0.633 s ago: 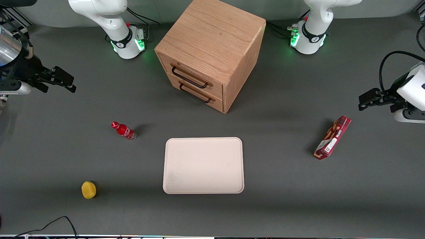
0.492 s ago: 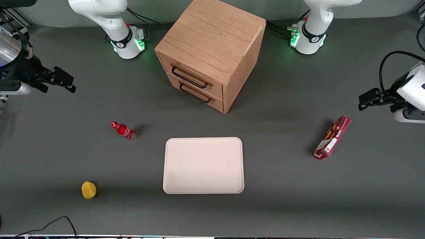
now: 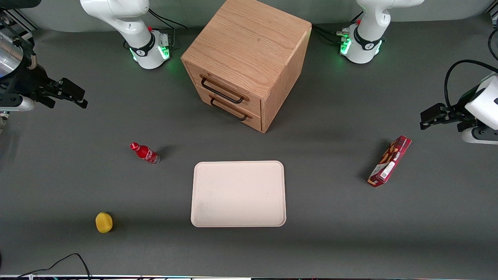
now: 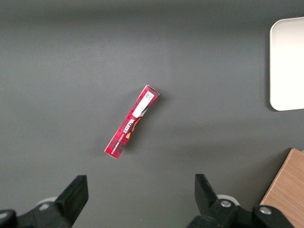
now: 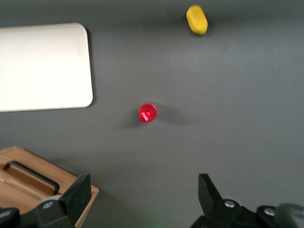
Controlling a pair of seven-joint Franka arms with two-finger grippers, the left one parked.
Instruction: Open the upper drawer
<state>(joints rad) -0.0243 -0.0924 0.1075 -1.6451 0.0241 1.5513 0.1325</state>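
I have the gripper (image 3: 74,94) up in the air at the working arm's end of the table, well apart from the oak cabinet (image 3: 249,46), and the right wrist view shows its fingers (image 5: 78,192) spread wide with nothing between them. The upper drawer (image 3: 223,88) sits shut in the cabinet's front, its thin black bar handle (image 3: 221,91) directly above the matching lower drawer (image 3: 229,109). The cabinet stands farther from the front camera than everything else on the grey table (image 3: 350,233), turned so that its front faces partly toward the working arm's end. I see no object on the stretch of table between the gripper and the drawer fronts. A small red bottle (image 3: 144,153) stands upright nearer the camera than the cabinet, and a yellow lemon-like object (image 3: 104,222) lies nearer still. A bare cream tray (image 3: 238,193) lies flat in front of the cabinet, clear of it. A red snack box (image 3: 390,161) lies toward the parked arm's end. From the right wrist camera I can make out the cabinet's corner and one drawer handle (image 5: 33,175).
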